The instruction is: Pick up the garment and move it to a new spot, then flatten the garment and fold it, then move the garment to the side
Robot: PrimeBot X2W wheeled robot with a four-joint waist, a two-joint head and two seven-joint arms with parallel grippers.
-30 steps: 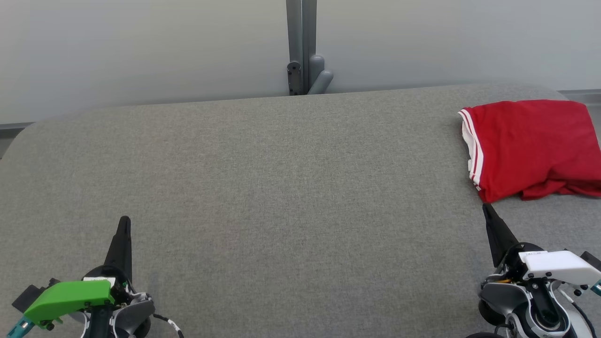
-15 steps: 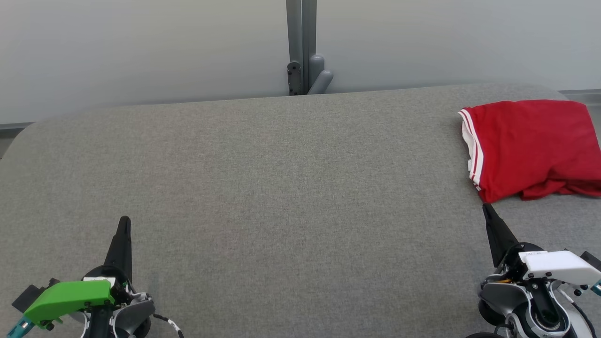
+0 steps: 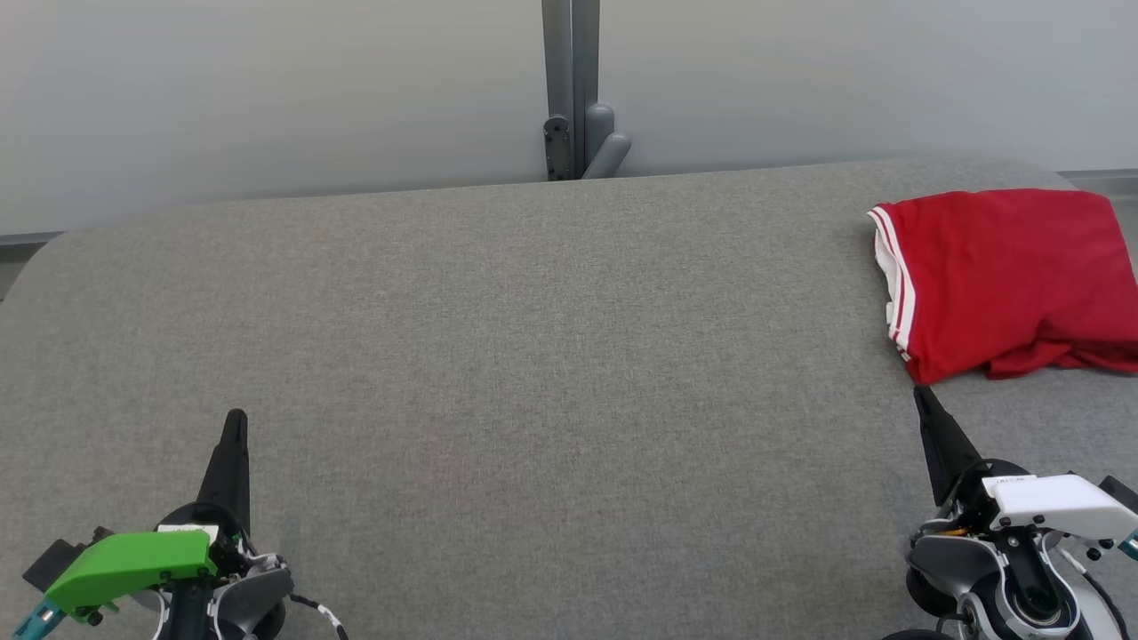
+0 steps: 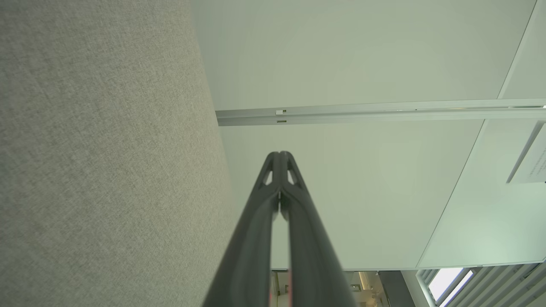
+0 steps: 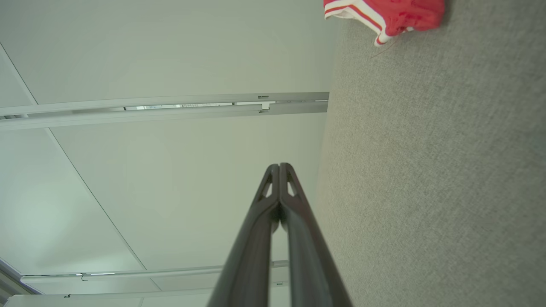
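Head view: The grey fabric surface (image 3: pixel 533 356) spans the frame from the left edge to the right edge. The red garment (image 3: pixel 1005 276), with white striped trim along its left edge, lies bunched and roughly folded at the upper right of the frame, on the far right part of the surface. The left pincer (image 3: pixel 235 420) sits at the lower left, fingers pressed together into a single point and holding nothing. The right pincer (image 3: pixel 921 395) sits at the lower right, fingers likewise together and empty; its tip is just below the garment's near corner, and contact cannot be confirmed. A grey post (image 3: pixel 571 89) stands against the pale wall (image 3: pixel 267 89) at the top centre.

Left wrist view: The left pincer (image 4: pixel 279 155) rises from the bottom centre, fingertips meeting, nothing between them. The surface (image 4: pixel 106 149) occupies the left part of the frame. A pale rail (image 4: pixel 384 111) crosses the wall at mid-height.

Right wrist view: The right pincer (image 5: pixel 279 166) rises from the bottom centre, fingertips meeting, nothing gripped. The surface (image 5: pixel 426 170) occupies the right part of the frame. The garment (image 5: pixel 392 15) lies at the top right, well apart from the fingertips.
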